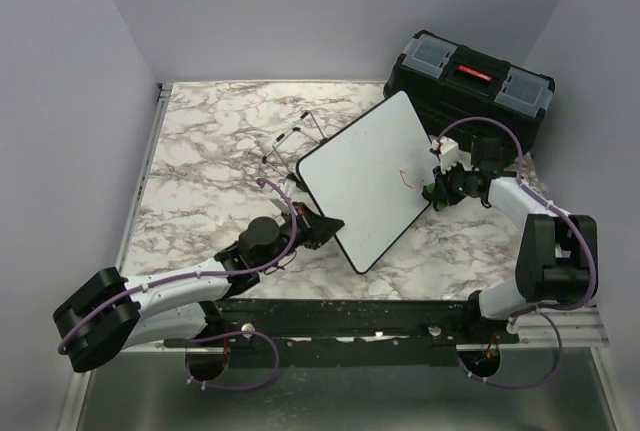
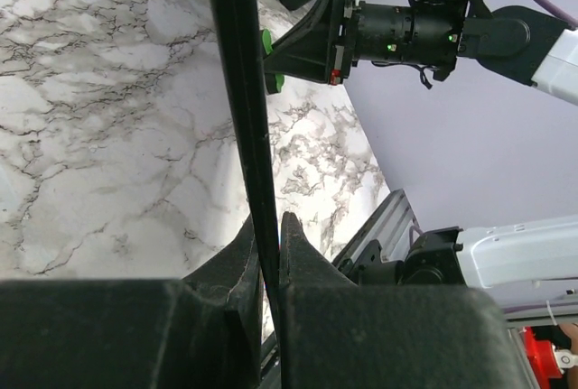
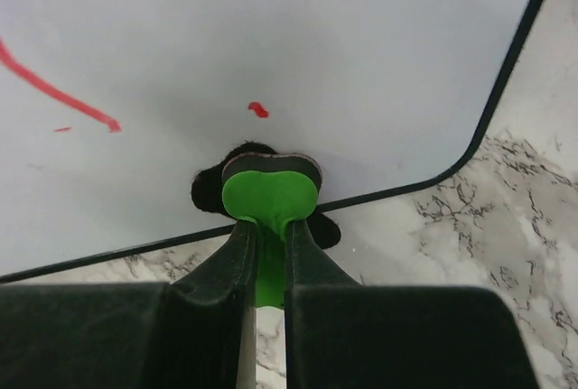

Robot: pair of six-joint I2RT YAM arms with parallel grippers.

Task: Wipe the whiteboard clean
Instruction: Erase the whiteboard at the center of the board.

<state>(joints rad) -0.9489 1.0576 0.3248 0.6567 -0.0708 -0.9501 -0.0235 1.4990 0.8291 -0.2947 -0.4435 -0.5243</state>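
Marble table (image 1: 200, 151): one whiteboard (image 1: 370, 176), one green eraser (image 3: 269, 198).

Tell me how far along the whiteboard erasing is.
Most of the whiteboard looks blank already. In hand: the left gripper clamps its rim, and the right gripper holds the green eraser at its surface near a corner. Left: red strokes and a small red dot beside the eraser.
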